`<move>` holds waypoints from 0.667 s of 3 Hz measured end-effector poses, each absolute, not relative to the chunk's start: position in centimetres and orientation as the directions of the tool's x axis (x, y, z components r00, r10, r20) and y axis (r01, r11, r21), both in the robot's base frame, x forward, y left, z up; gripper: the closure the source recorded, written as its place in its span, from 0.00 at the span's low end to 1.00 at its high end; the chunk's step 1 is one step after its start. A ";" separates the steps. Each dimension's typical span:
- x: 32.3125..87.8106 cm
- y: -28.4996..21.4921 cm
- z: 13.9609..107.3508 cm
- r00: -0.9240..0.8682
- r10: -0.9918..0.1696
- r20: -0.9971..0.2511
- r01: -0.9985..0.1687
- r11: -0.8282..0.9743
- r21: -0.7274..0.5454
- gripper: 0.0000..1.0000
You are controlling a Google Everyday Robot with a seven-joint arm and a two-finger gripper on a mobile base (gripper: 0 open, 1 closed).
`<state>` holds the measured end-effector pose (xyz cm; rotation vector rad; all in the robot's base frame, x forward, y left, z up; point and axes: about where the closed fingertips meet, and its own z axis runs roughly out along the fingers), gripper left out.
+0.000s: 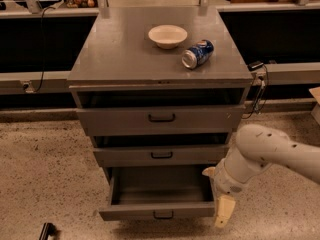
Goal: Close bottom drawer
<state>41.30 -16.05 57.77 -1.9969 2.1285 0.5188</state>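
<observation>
Item: bottom drawer (157, 210), lowest of three in the grey cabinet (100, 59); stands pulled well out from the cabinet's face, box open and showing nothing inside, low flat front carrying a small black handle (163, 215) at mid-width.

Item: gripper (223, 210), on a white arm entering from the cabinet's right side; hangs low at the cabinet's front right corner, just beside the right end of the drawer front, apparently not touching it; it is spread wide open.

Relation governing the move: the drawer front runs parallel to the cabinet's face; its travel runs straight back into the cabinet. The gripper sits off the front's right end rather than before it; by judgement it must come round in front of the panel, nearer the handle, then push toward the cabinet; a push at the end alone risks skewing the box.
</observation>
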 end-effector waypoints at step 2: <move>41.4 -12.5 49.5 -0.100 -0.872 -0.479 -0.994 0.070 0.080 0.00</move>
